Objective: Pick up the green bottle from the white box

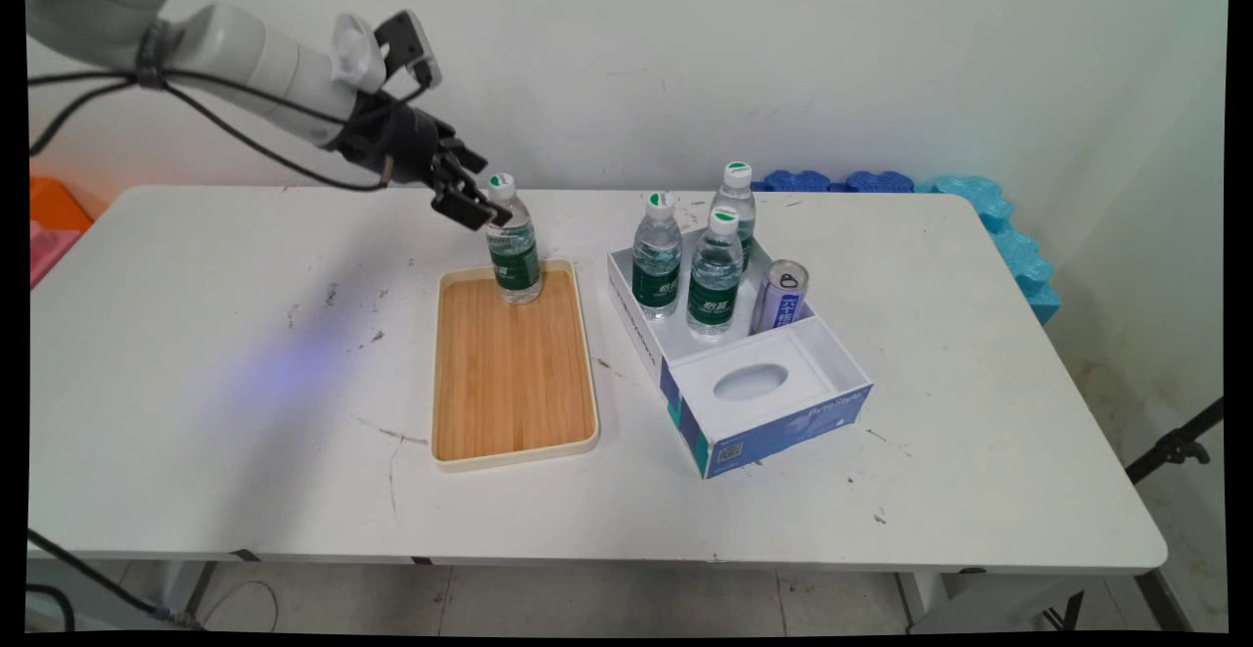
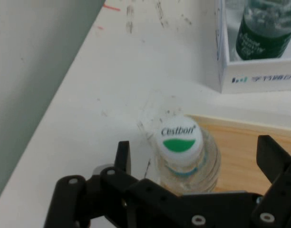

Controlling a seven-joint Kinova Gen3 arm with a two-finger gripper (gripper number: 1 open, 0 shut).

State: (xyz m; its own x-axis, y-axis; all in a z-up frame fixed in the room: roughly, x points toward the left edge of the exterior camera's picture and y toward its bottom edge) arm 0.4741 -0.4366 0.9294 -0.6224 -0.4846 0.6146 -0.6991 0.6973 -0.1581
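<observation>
On the white table (image 1: pixel 245 353), a wooden tray (image 1: pixel 514 383) lies beside a partitioned box (image 1: pixel 773 402) holding three more bottles and a can (image 1: pixel 780 297). A water bottle (image 1: pixel 513 246) stands upright at the tray's far edge. It looks full, hence fairly heavy, smooth and slightly squashy; the neck below the cap (image 2: pixel 179 140) seems the firmest hold. The gripper (image 2: pixel 195 159) has its jaws spread either side of that cap, not touching.

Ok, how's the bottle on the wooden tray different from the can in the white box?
The bottle is clear plastic with a green label and white cap; the can is silver metal with blue lettering. The bottle stands alone on the tray, the open gripper around its neck; the can shares the box with three bottles. Both stand roughly upright.
</observation>
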